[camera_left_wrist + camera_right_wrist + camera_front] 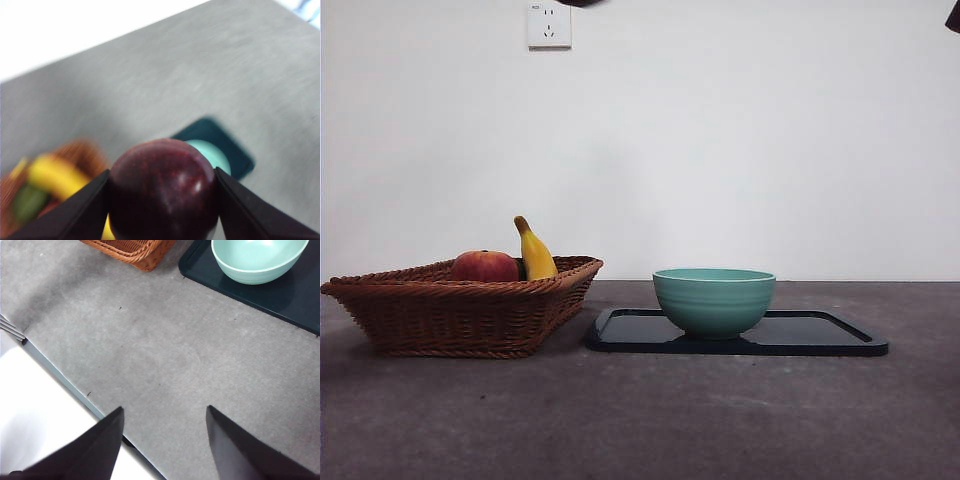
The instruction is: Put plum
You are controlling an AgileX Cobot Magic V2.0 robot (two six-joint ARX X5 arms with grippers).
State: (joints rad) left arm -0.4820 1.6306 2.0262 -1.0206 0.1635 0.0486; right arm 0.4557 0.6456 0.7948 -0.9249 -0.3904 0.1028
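In the left wrist view the dark maroon plum (162,192) fills the space between the two black jaws of my left gripper (161,176), which is shut on it and holds it high above the table. Far below it lie the teal bowl (214,152) on the dark tray (237,155), and the wicker basket (82,150). The front view does not show the plum. My right gripper (165,415) stands open and holds nothing, over bare grey table near its edge.
The wicker basket (450,315) at the left holds a red-orange fruit (484,266) and a yellow banana (535,255). The teal bowl (713,298) stands on the black tray (820,335) at the middle right. The table's edge (60,375) runs close to my right gripper.
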